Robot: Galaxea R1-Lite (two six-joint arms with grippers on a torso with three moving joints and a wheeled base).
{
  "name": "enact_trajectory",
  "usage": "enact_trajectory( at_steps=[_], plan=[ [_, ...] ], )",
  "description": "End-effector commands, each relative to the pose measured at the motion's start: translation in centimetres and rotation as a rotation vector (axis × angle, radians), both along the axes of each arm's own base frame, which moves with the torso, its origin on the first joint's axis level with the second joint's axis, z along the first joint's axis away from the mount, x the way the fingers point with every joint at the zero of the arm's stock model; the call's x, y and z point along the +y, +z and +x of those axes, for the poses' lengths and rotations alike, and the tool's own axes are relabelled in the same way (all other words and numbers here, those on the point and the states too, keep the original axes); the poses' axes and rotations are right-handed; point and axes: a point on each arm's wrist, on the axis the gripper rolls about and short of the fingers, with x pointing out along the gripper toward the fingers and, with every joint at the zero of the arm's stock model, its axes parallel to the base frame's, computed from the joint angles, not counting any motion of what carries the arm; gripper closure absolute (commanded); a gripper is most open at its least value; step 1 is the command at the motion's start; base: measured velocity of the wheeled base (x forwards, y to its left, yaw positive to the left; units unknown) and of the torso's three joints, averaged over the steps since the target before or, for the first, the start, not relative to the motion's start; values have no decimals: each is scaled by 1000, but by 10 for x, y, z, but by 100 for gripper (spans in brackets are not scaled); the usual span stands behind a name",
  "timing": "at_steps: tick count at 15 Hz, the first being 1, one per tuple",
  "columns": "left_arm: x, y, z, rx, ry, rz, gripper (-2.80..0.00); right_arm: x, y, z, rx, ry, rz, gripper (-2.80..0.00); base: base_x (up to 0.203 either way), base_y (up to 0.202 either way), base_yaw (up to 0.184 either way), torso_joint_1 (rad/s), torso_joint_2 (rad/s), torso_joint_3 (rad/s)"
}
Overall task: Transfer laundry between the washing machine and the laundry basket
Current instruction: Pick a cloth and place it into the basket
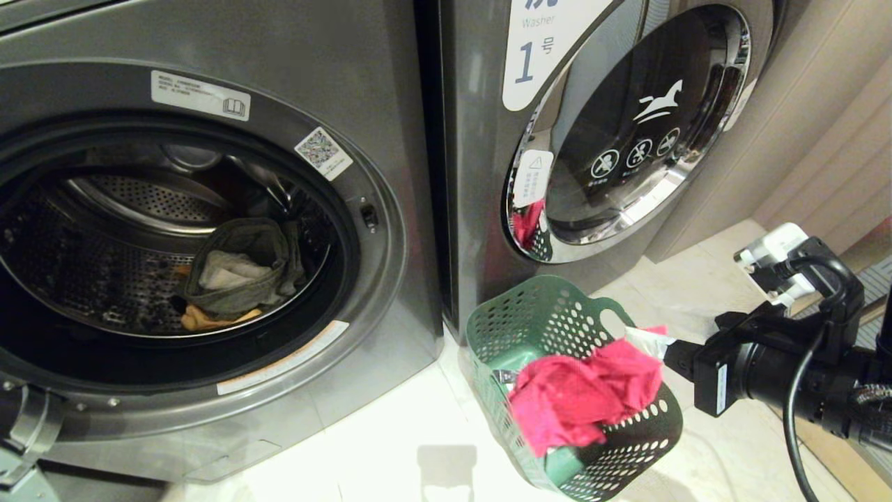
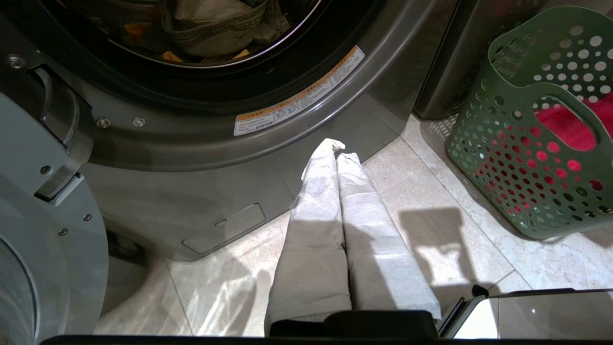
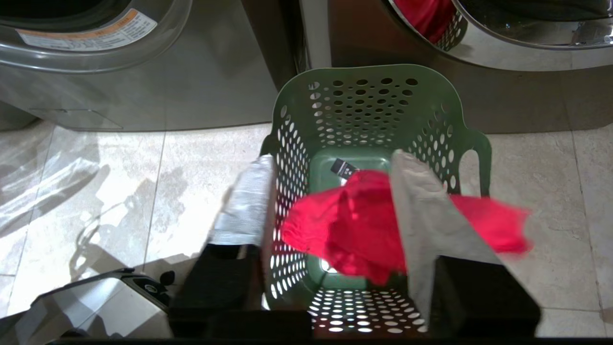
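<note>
The washing machine (image 1: 390, 230) stands open on the left. A grey-green garment (image 1: 244, 268) and a yellow-orange one (image 1: 202, 321) lie in its drum. To its right on the floor sits the green laundry basket (image 1: 536, 307). A bright red garment (image 1: 578, 397) reaches over the basket's right rim. My right gripper (image 1: 651, 341) hovers at that rim. In the right wrist view the right gripper (image 3: 330, 158) is open, and the red garment (image 3: 349, 225) hangs loose between its spread fingers above the basket (image 3: 364, 96). My left gripper (image 2: 340, 149) is shut and empty, low before the machine.
A second machine (image 1: 481, 139) labelled "1" stands behind the basket with its round door (image 1: 627, 132) closed. The open machine's door (image 2: 28, 268) hangs at the far left. A small black tag (image 3: 342, 167) lies on the basket's bottom. Pale floor tiles (image 1: 390, 432) lie in front.
</note>
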Motion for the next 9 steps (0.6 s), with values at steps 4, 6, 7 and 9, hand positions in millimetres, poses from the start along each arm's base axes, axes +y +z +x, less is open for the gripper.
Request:
enact_trajectory(
  at_steps=[4, 6, 7, 9],
  plan=[
    [0, 0, 0, -2, 0, 1, 0, -1, -2, -1, 2, 2, -7, -280, 0, 0, 0, 0, 0, 0],
    [0, 0, 0, -2, 0, 0, 0, -2, 0, -4, -9, 0, -2, -280, 0, 0, 0, 0, 0, 0],
    [0, 0, 0, 0, 0, -1, 0, -4, 3, -9, -23, 0, 5, -280, 0, 0, 0, 0, 0, 0],
    [0, 0, 0, 0, 0, 0, 0, -10, 0, -17, -31, -36, -15, -280, 0, 0, 0, 0, 0, 0]
  ],
)
